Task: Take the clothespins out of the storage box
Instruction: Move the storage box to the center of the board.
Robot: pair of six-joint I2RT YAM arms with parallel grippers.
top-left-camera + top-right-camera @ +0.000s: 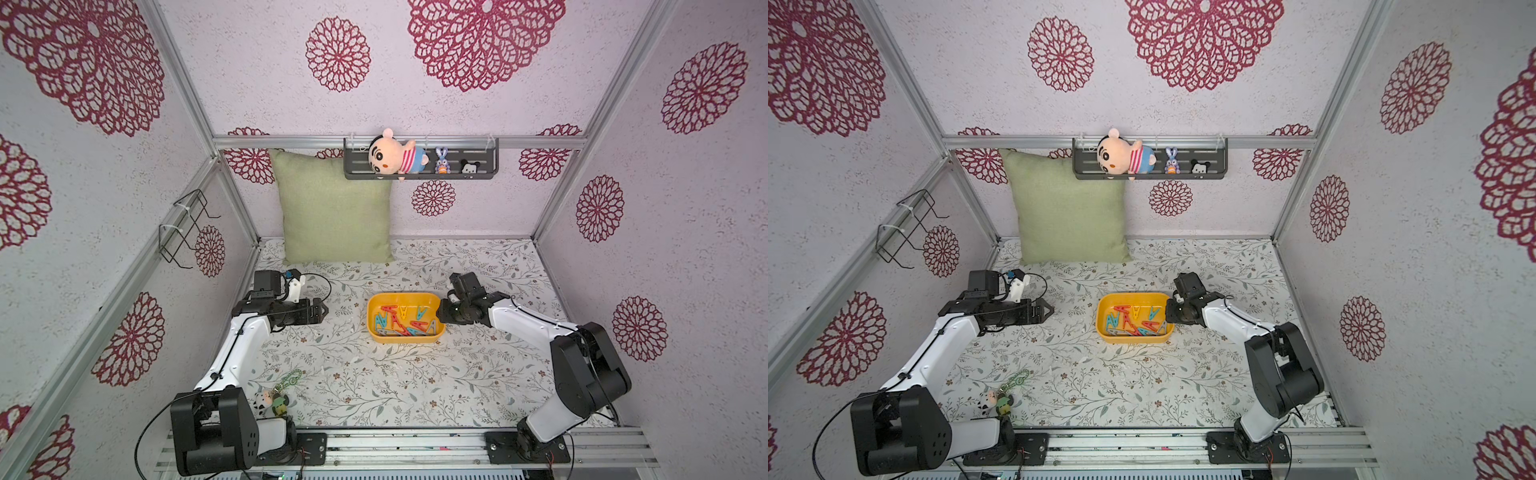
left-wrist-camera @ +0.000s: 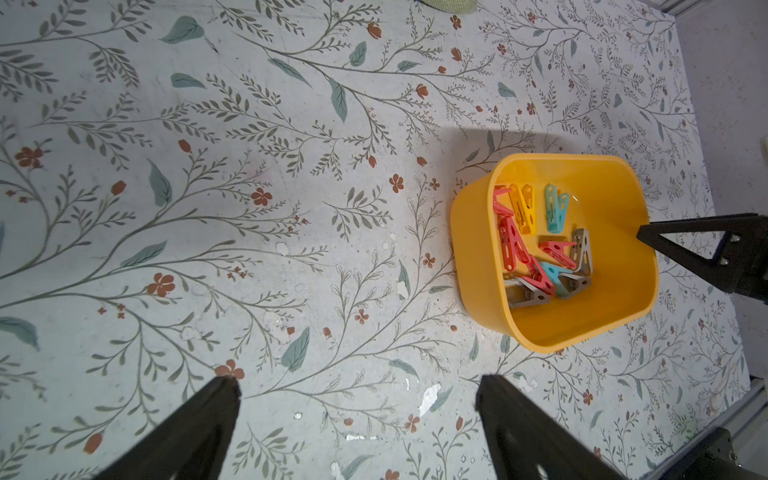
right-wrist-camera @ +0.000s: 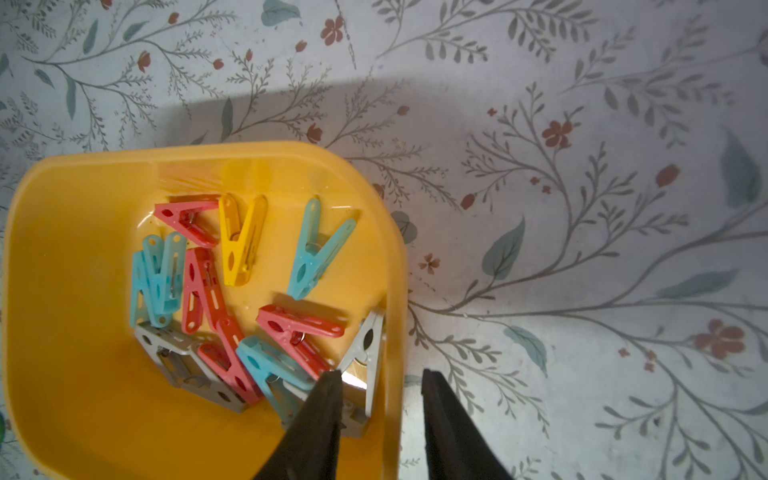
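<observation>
**Yellow storage box (image 3: 62, 332), all the clothespins (image 3: 224, 316) inside**

Right gripper (image 3: 380, 376) straddles its wall with a grey clothespin (image 3: 368, 345) in the gap, maybe to tip it. Can't tell if it's clamped. Left gripper (image 2: 357, 382) hangs spread wide over the floral mat (image 2: 249, 208), keeping clear.

The box (image 1: 399, 296) sits on the table (image 1: 374, 382), right of centre; the clothespins (image 1: 401, 322) all lie in it, heaped mostly toward its near side; the right gripper (image 3: 380, 374) straddles the box's right wall, one finger inside, one outside; the left gripper (image 1: 323, 309) is left of the box, well apart; a keychain (image 1: 278, 401) lies near left, by the left arm's base; a pillow (image 1: 332, 208) leans against the back wall, a shelf (image 1: 478, 175) higher, to its right
</observation>
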